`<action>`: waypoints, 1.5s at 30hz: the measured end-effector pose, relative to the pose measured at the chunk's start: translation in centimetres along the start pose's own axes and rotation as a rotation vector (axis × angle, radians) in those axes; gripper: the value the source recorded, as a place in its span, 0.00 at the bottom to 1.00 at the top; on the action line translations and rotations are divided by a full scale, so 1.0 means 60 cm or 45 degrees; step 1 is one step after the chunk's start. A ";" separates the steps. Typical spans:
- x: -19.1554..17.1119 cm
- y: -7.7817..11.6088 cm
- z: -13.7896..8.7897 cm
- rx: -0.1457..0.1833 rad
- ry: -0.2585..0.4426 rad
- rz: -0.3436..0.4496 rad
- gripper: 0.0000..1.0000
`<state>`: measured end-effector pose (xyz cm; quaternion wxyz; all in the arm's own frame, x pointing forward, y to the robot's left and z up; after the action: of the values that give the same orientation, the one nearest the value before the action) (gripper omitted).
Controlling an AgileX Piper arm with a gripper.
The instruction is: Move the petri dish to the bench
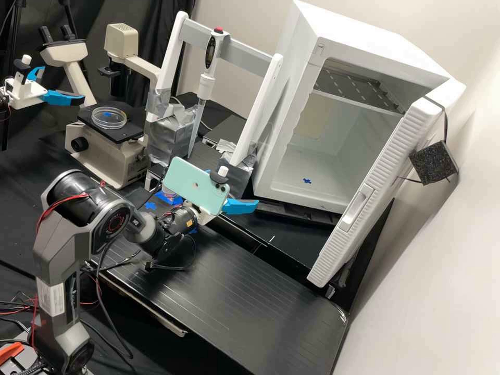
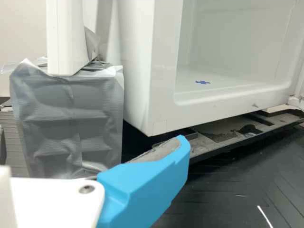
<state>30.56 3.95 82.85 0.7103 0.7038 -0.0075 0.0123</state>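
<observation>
Petri dish (image 1: 109,118) sitting on the microscope's black stage (image 1: 126,134), ten o'clock from the hand (image 1: 234,194) in the high view, well apart, hand spread open, gripping nothing!

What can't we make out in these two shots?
- Petri dish contents, high view: too small to tell.
- Whatever lies directly behind the phone, high view: blocked by the phone.
- Right side of the white cabinet's interior, high view: partly behind its open door.
- Cabinet top, wrist view: cut off by the picture edge.
</observation>
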 end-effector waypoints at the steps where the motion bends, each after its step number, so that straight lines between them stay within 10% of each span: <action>1: 0.000 0.000 0.000 0.000 0.000 0.000 1.00; 14: -0.032 0.001 -0.003 0.009 0.028 -0.005 1.00; 27: -0.182 -0.010 -0.116 0.057 0.601 -0.039 1.00; 33: -0.226 -0.048 -0.180 -0.046 0.878 -0.166 1.00; 45: -0.210 -0.104 -0.291 -0.119 1.044 -0.403 1.00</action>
<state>18.03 21.25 76.12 0.6787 0.6004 0.3822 0.1812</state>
